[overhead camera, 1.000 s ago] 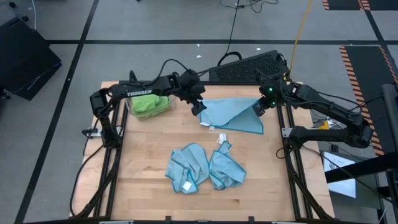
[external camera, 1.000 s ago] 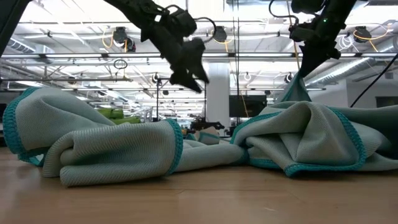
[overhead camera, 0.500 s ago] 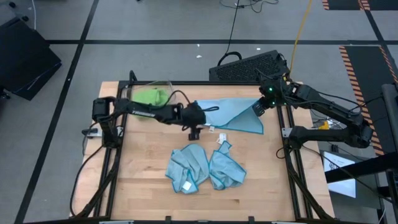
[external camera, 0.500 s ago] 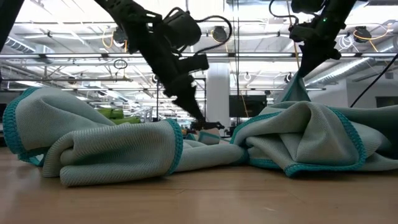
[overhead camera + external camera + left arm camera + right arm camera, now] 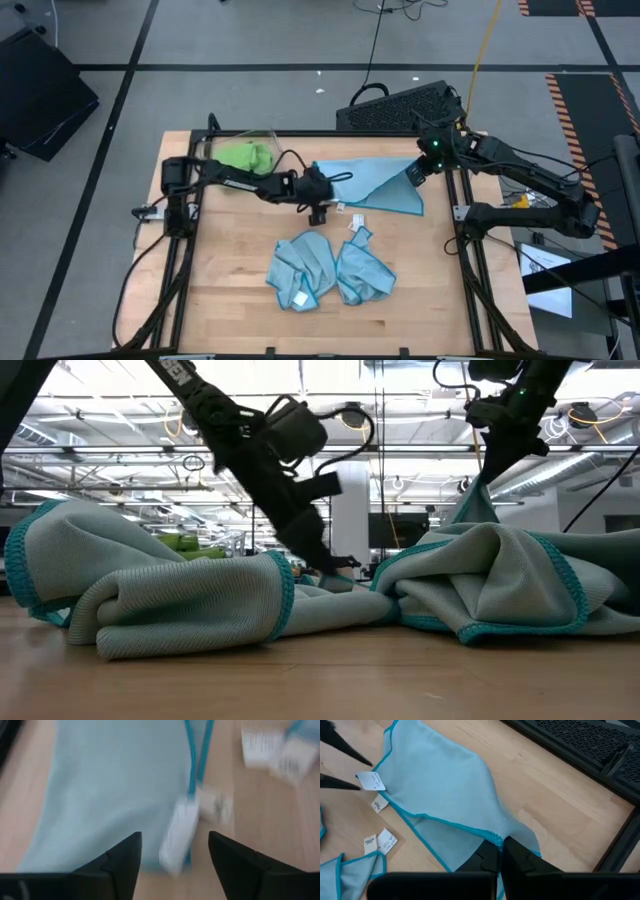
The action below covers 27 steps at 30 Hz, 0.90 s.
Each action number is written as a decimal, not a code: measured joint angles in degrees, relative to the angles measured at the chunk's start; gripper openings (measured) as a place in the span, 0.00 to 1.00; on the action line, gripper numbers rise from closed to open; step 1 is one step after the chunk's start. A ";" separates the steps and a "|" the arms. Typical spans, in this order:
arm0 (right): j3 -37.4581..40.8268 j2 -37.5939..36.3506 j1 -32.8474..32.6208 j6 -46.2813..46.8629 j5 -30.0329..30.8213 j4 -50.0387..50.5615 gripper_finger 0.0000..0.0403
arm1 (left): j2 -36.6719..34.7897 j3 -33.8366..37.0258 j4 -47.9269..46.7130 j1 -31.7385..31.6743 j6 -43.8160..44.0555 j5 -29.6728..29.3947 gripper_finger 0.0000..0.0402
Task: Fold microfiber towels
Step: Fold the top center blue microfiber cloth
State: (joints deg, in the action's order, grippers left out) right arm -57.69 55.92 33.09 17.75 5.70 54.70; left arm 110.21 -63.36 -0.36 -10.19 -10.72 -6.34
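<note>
A: Where's the towel being worked?

B: The spread blue towel (image 5: 375, 183) lies at the table's far side, partly doubled over. The right gripper (image 5: 499, 854) is pinched shut on its right-hand corner. The left gripper (image 5: 172, 851) is low over the near-left corner, fingers apart on either side of the white tag (image 5: 178, 836), holding nothing yet.

A: Risk?

B: If those fingers close on the tag alone (it sits right between them), the corner could slip free and the fold go crooked. The two crumpled blue towels (image 5: 322, 268) lie near enough to snag on a low sweep.

A: Any containers?

B: A clear bin (image 5: 245, 152) at the far left; lime green cloth (image 5: 246, 157) sits in it, though I can't count how many.
</note>
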 joint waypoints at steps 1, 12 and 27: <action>0.00 0.02 -0.01 0.00 -0.01 -0.02 0.00 | 0.35 -0.17 0.61 -0.04 0.00 0.37 0.55; 0.00 0.18 -0.03 0.62 -0.02 -0.01 0.00 | 1.90 0.01 -0.01 -0.02 -3.27 0.16 0.34; 0.00 -0.04 -0.03 0.93 -2.93 0.12 0.00 | -1.08 -1.50 -4.86 0.19 0.78 -0.25 0.02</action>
State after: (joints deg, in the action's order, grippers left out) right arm -57.69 55.88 33.06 18.68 2.77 54.82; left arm 109.13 -64.86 -5.22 -10.01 -9.94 -6.58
